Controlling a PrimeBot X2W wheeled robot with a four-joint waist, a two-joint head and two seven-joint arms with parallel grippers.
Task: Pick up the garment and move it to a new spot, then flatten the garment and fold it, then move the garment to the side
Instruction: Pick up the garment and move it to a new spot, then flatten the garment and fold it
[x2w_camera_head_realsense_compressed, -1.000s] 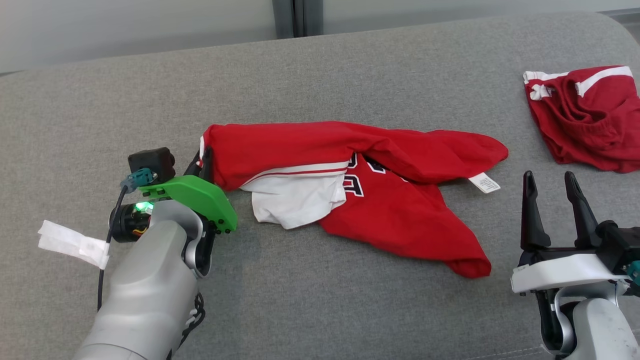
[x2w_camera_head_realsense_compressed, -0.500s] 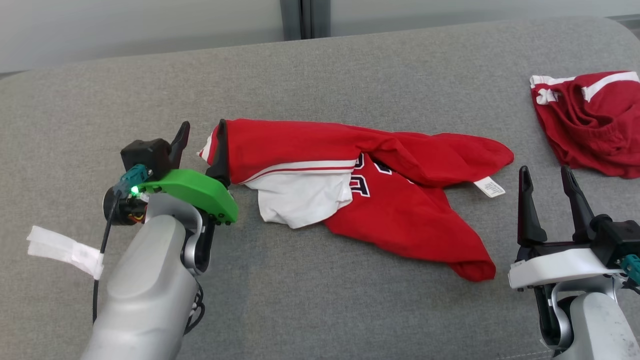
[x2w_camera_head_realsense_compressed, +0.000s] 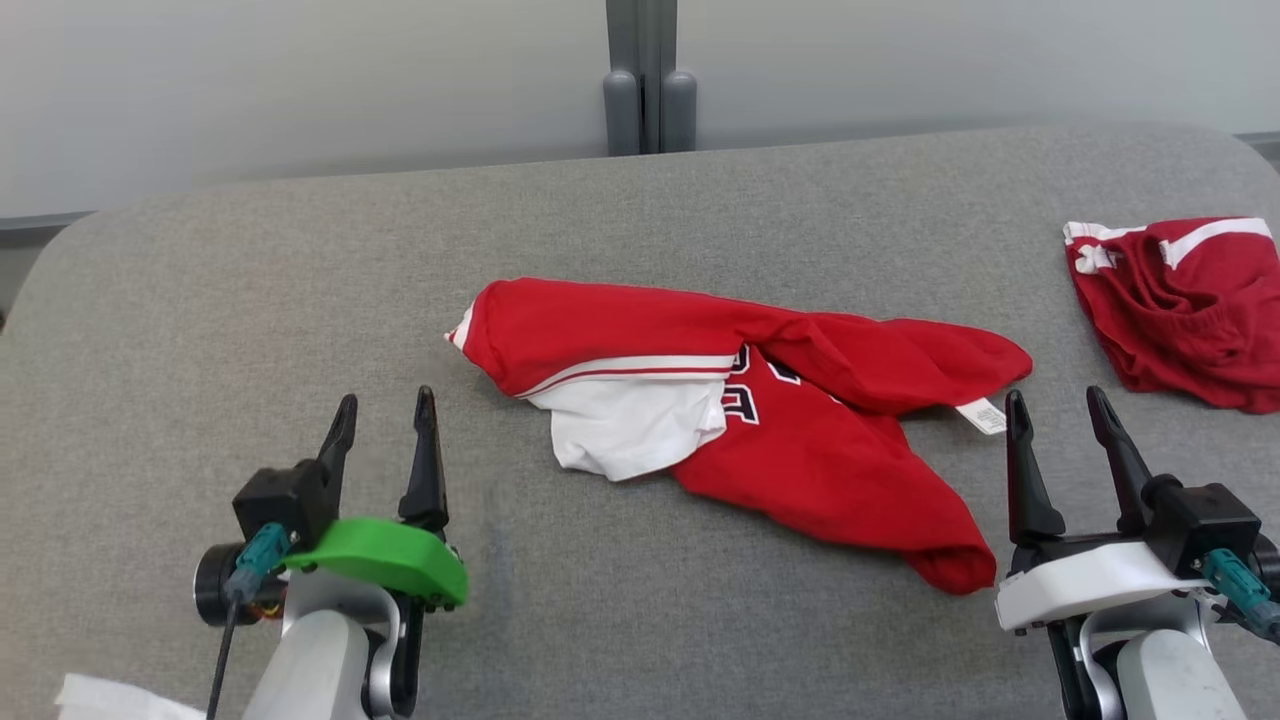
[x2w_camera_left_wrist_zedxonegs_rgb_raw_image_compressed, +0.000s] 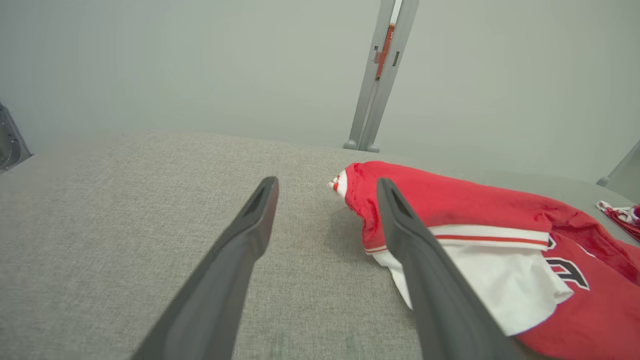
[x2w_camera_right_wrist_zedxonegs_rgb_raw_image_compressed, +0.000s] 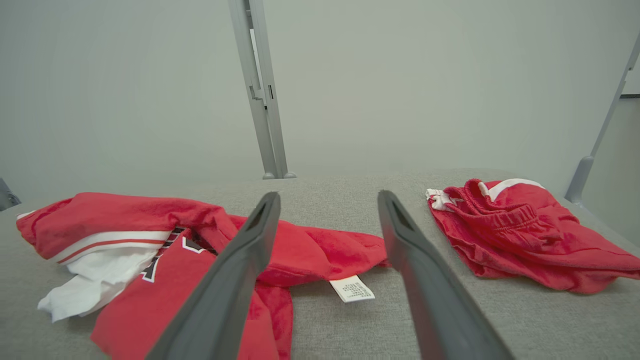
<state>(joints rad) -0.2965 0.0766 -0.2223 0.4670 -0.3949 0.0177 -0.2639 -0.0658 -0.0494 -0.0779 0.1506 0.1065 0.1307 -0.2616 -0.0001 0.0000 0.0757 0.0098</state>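
The grey cloth-covered table (x2w_camera_head_realsense_compressed: 250, 300) carries the crumpled red-and-white garment (x2w_camera_head_realsense_compressed: 820, 470) at its middle; a smaller red piece (x2w_camera_head_realsense_compressed: 1190, 310), perhaps shorts, lies far right. The left claw (x2w_camera_head_realsense_compressed: 386, 396) and right claw (x2w_camera_head_realsense_compressed: 1055, 394) hover spread and empty, near the garment.

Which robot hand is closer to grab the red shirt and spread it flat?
Probably the right. The right gripper is open, with its fingertips beside the white label of the red jersey. The left gripper is open too, but bare grey cushion lies between it and the jersey.
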